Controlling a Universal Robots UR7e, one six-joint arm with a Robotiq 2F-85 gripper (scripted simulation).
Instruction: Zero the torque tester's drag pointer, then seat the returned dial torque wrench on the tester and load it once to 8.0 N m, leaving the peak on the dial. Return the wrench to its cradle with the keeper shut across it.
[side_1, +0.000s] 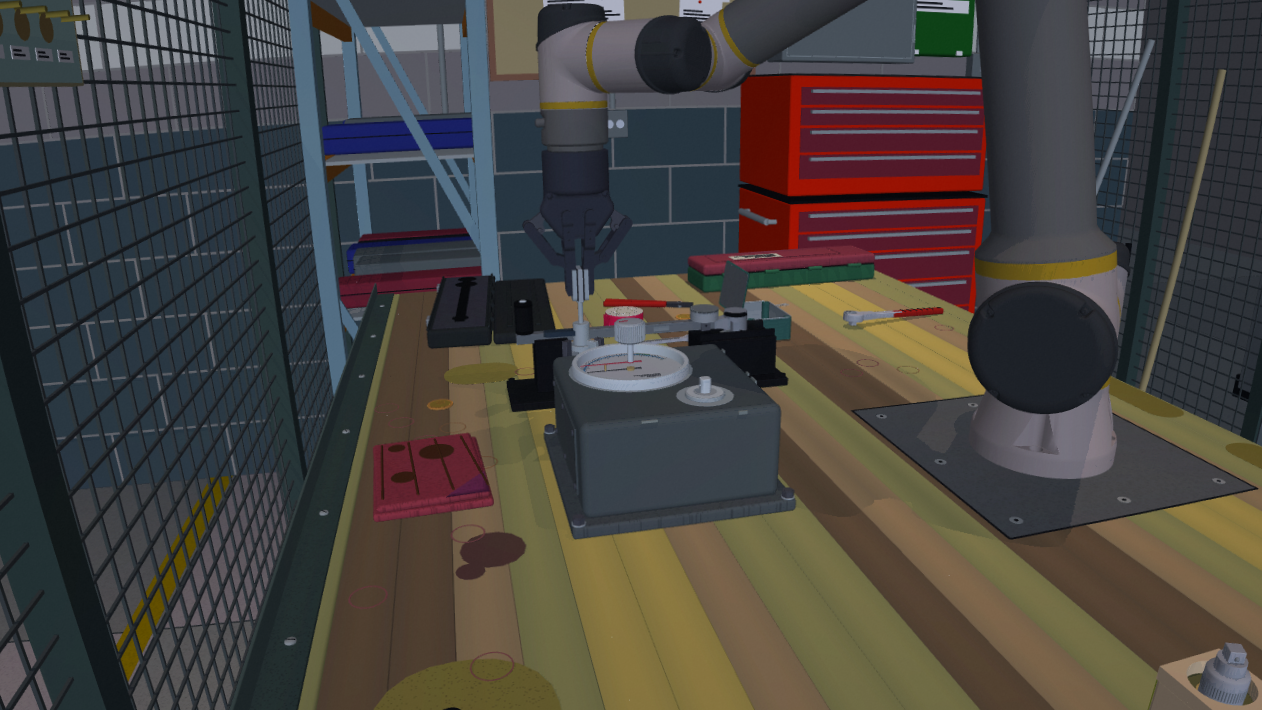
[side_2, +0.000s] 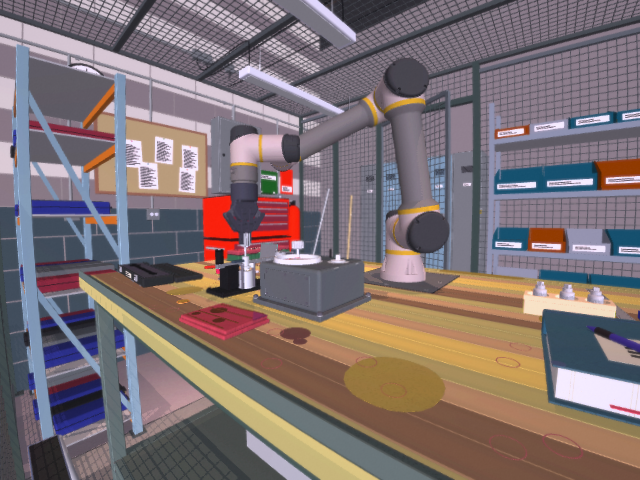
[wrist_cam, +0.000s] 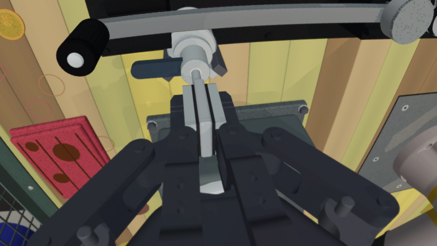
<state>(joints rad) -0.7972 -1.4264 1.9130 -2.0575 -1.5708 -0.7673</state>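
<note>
A thin grey pin (wrist_cam: 196, 74) stands up from the keeper post (wrist_cam: 193, 52) on the cradle, and my gripper (wrist_cam: 201, 91) is closed on this pin from above. The keeper's dark blue bar (wrist_cam: 156, 67) points out to one side of the post. The dial torque wrench (side_1: 635, 330) lies along the black cradle (side_1: 538, 371), its black handle (wrist_cam: 82, 47) at one end and its knurled head (wrist_cam: 405, 21) at the other. The grey torque tester (side_1: 666, 424) sits in front of the cradle, white dial (side_1: 629, 365) up.
An open black case (side_1: 490, 309) lies behind the cradle. A red pad (side_1: 430, 473) lies left of the tester. A ratchet (side_1: 891, 315), a red and green case (side_1: 781, 265) and red tool chests sit at the back. The mesh fence runs along the bench's left edge.
</note>
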